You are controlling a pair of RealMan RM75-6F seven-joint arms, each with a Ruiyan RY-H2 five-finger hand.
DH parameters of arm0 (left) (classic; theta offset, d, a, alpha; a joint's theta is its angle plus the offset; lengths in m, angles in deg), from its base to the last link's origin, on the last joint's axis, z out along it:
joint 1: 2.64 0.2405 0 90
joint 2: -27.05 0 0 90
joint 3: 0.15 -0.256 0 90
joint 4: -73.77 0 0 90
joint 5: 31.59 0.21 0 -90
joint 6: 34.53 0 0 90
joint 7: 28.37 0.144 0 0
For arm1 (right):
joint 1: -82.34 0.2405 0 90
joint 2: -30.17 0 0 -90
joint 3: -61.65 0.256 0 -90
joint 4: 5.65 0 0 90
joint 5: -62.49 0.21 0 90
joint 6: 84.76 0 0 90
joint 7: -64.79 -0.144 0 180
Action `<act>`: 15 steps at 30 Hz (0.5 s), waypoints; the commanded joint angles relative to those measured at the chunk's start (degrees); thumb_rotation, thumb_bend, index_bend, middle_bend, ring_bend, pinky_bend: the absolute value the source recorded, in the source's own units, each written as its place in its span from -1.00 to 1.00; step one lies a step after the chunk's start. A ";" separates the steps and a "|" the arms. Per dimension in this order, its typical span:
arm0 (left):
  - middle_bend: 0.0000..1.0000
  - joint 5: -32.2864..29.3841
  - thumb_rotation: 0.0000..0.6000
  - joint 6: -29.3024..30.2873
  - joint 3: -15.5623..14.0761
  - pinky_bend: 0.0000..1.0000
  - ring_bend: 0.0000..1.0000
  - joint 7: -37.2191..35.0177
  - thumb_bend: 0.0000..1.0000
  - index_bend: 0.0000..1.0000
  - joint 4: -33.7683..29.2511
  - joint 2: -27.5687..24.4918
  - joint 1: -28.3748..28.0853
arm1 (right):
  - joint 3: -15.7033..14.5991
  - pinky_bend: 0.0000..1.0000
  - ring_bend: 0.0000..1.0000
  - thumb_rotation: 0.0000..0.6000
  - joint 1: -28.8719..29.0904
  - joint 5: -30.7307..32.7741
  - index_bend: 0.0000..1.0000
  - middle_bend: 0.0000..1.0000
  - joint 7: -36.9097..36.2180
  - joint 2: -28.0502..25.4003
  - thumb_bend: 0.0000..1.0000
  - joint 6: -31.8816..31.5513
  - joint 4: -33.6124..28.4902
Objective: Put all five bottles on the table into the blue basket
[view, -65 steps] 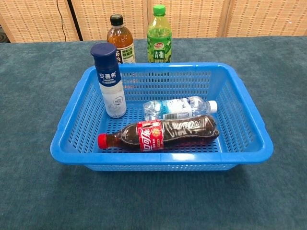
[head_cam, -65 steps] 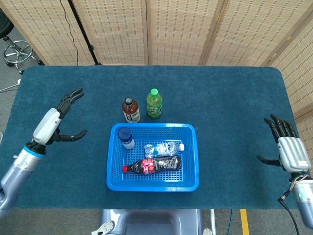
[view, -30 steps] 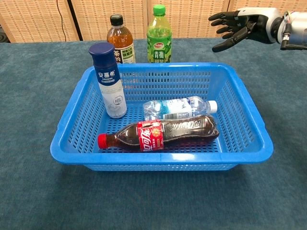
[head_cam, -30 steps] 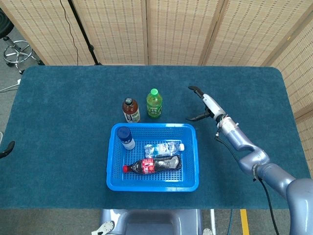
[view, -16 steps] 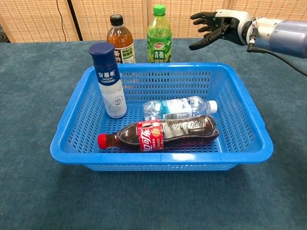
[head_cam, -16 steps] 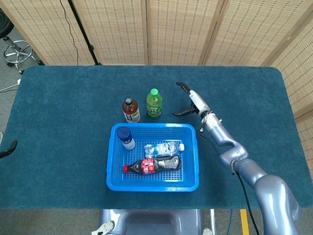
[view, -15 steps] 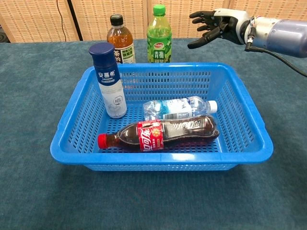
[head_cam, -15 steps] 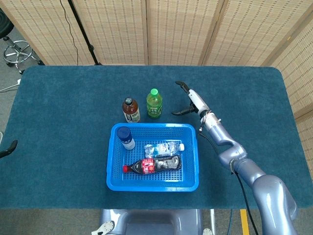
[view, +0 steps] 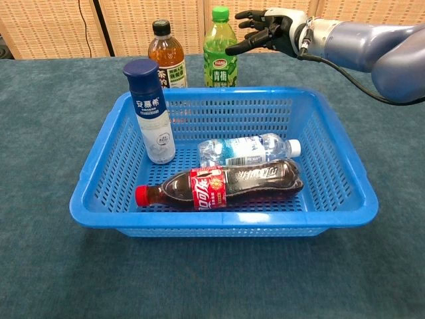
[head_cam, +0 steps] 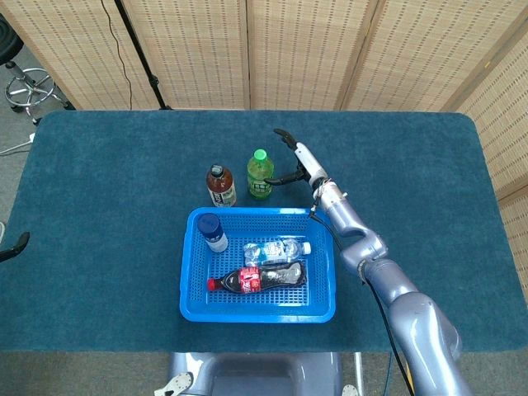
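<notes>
The right hand (view: 269,30) (fingers spread, empty) has moved beside the green bottle (view: 220,48).

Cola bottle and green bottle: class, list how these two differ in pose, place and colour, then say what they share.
The cola bottle lies on its side; the green bottle stands upright. The cola bottle is inside the blue basket; the green bottle stands on the table beyond it. The cola bottle has a red cap and dark contents; the green bottle has a green cap. Both are capped, labelled bottles.

right hand (head_cam: 294,159) | moved in beside green bottle (head_cam: 260,175) | fingers spread
</notes>
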 commanded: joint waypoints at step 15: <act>-1.00 0.59 1.00 -1.05 0.72 -1.00 -1.00 -0.87 -0.48 -1.00 0.32 -0.17 0.49 | -0.78 0.06 0.10 1.00 2.42 1.39 0.15 0.33 0.24 4.15 -0.50 2.92 4.56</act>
